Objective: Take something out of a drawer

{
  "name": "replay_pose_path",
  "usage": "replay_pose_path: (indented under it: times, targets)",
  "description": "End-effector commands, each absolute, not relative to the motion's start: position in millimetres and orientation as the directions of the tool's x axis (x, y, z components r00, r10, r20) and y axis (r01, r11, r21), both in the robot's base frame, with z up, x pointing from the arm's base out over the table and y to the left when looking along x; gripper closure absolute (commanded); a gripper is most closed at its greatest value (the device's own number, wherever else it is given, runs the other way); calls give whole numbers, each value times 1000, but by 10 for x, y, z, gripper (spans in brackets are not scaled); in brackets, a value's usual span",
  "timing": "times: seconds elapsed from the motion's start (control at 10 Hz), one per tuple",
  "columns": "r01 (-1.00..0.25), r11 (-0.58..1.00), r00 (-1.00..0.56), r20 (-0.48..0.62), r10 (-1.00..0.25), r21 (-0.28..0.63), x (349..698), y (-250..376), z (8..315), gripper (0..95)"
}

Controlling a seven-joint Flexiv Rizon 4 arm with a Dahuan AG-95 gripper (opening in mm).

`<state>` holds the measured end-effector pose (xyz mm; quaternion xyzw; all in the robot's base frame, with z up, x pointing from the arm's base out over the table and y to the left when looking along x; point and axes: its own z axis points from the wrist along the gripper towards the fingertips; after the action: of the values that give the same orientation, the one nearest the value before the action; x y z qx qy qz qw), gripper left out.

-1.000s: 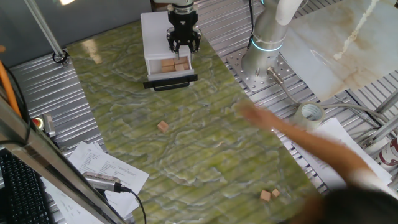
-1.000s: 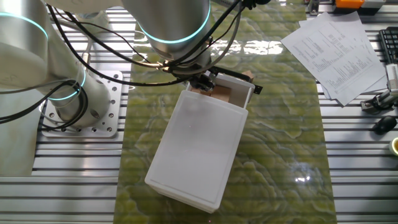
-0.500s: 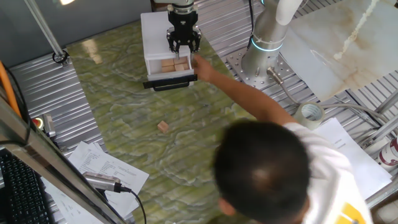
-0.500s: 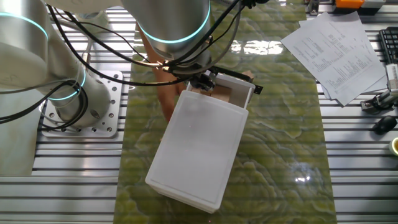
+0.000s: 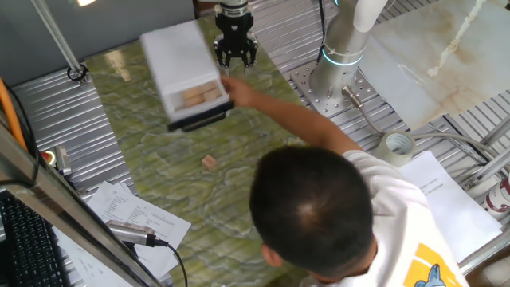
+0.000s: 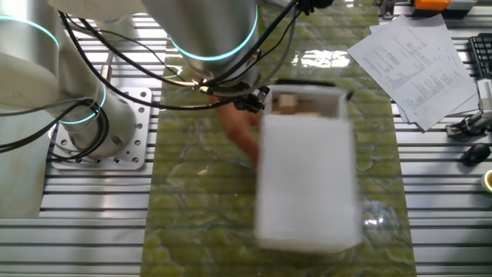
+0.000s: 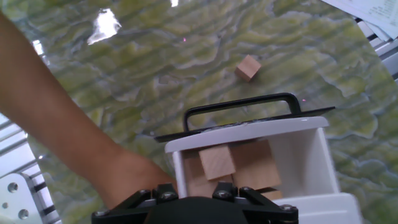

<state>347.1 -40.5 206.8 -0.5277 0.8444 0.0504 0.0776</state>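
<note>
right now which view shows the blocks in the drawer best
The hand view: the blocks sit close and sharp inside the open drawer. One fixed view shows them small and blurred; the other fixed view shows only a blurred tan patch.

All three views are brightly and evenly lit from overhead, with white glare patches on the glossy green marbled table mat (image 6: 323, 58) in the other fixed view and near the top left of the hand view. The white rectangular plastic box (image 6: 307, 181) is smeared by motion blur in the other fixed view and softer-edged in one fixed view, while the light-tan wooden blocks (image 7: 216, 163) in the hand view stay sharp.
</note>
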Motion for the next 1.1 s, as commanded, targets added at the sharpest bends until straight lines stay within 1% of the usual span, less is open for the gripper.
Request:
replay_pose_path:
  times: [0.1, 0.3, 0.5, 0.6, 0.9, 1.0, 1.1]
  targets:
    - [-906, 423, -418, -178, -891, 8, 3472, -440, 2078, 570]
    - [-919, 395, -391, -156, -907, 8, 3464, -503, 2103, 570]
    - [-926, 377, -378, -135, -916, 30, 3463, -509, 2105, 570]
    - [-932, 359, -362, -89, -928, 50, 3462, -511, 2106, 570]
    - [-942, 313, -319, -34, -947, 120, 3456, -556, 2138, 570]
    - [-948, 296, -297, 6, -955, 118, 3446, -615, 2166, 570]
    - [-950, 290, -290, 24, -957, 116, 3439, -652, 2182, 570]
